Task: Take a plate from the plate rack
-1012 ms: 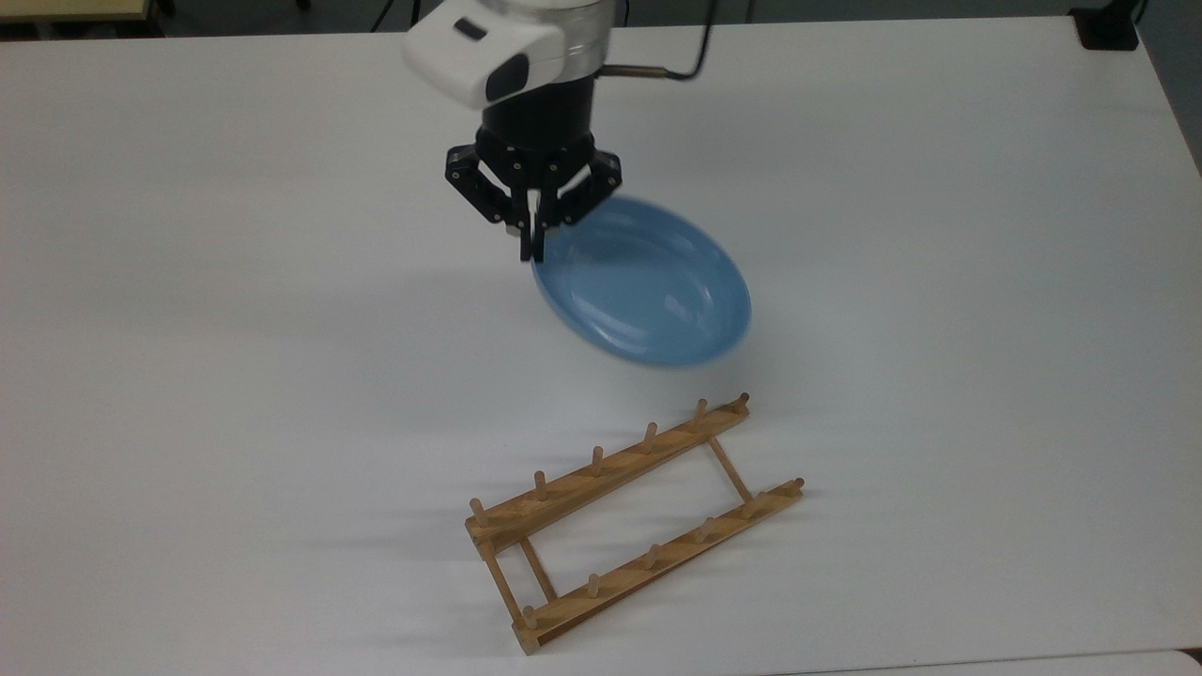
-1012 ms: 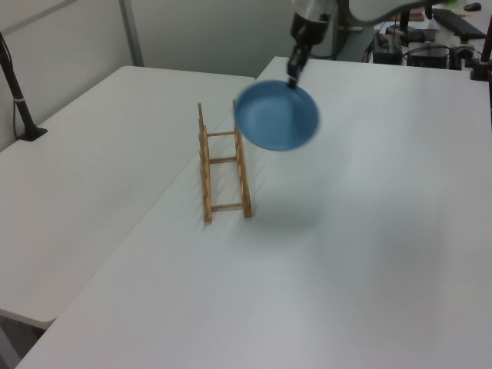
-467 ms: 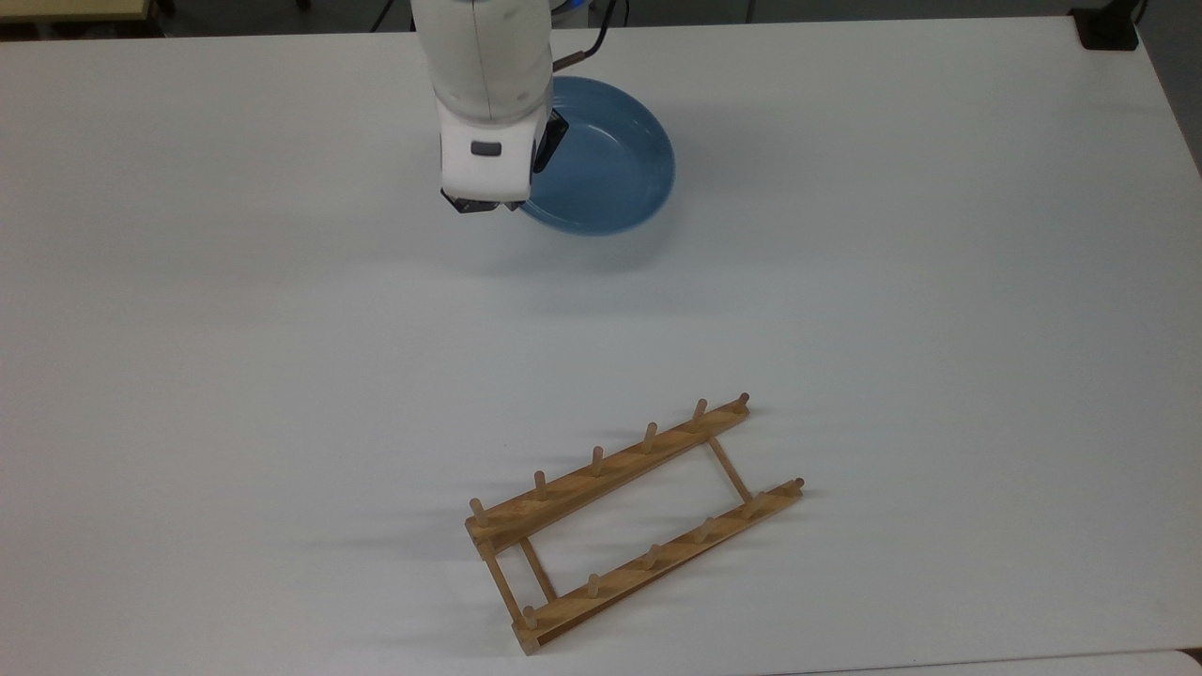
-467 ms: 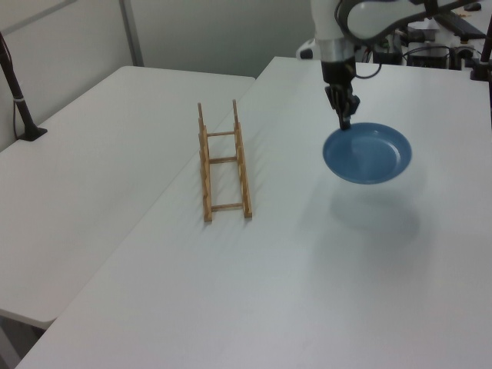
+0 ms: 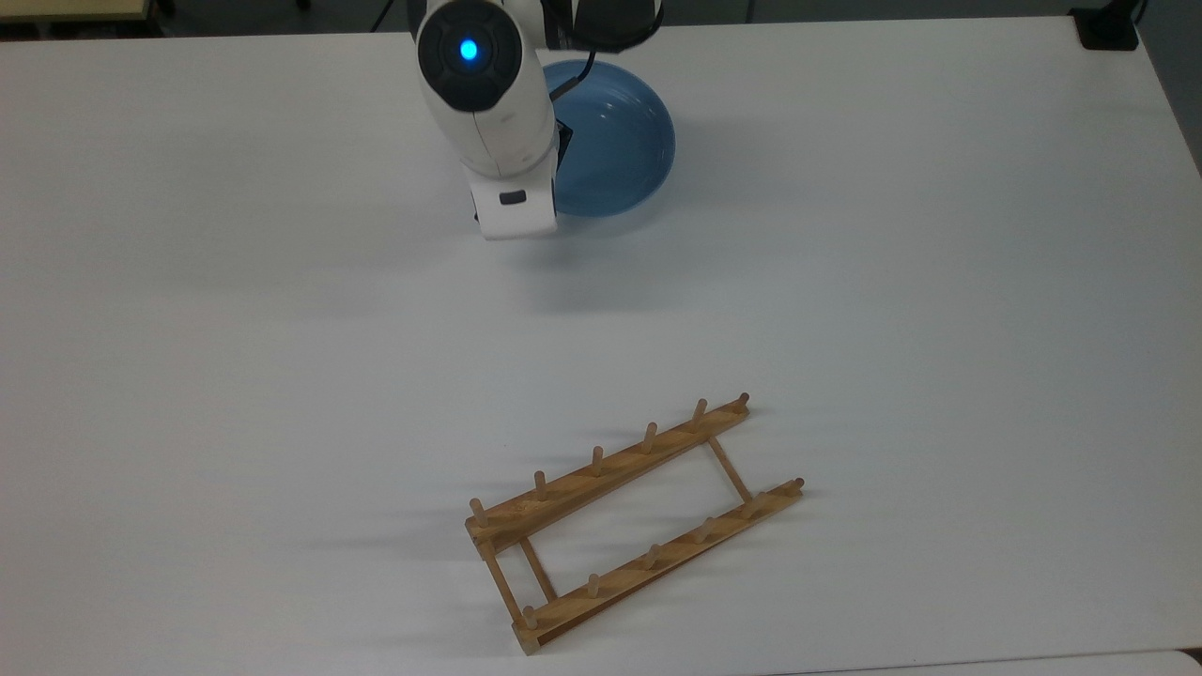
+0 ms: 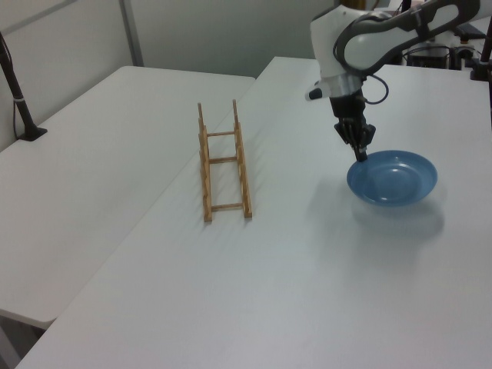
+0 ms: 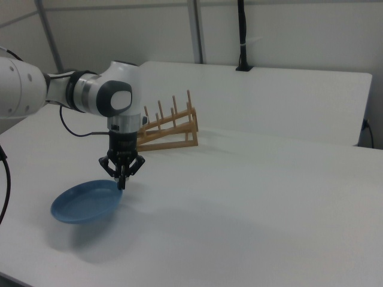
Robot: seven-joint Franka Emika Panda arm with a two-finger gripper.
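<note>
Round shallow light-blue plate (image 6: 392, 178) out of low ladder-shaped light-wood plate rack (image 6: 224, 164), well apart, near desk's far edge in top view. Two-finger black gripper (image 7: 121, 183) pinched on plate rim. Plate seems low over white desk (image 5: 892, 282); contact unclear. Judgement: lower level, release only once seated flat, then lift straight clear.

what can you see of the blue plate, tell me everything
The plate is round, shallow and plain light blue, with a smooth surface and a low raised rim. It sits nearly level, open side up, low over the white table, far from the empty wooden plate rack. The gripper is shut on its rim, at the edge on the left view's left. Whether its underside touches the table cannot be told.
</note>
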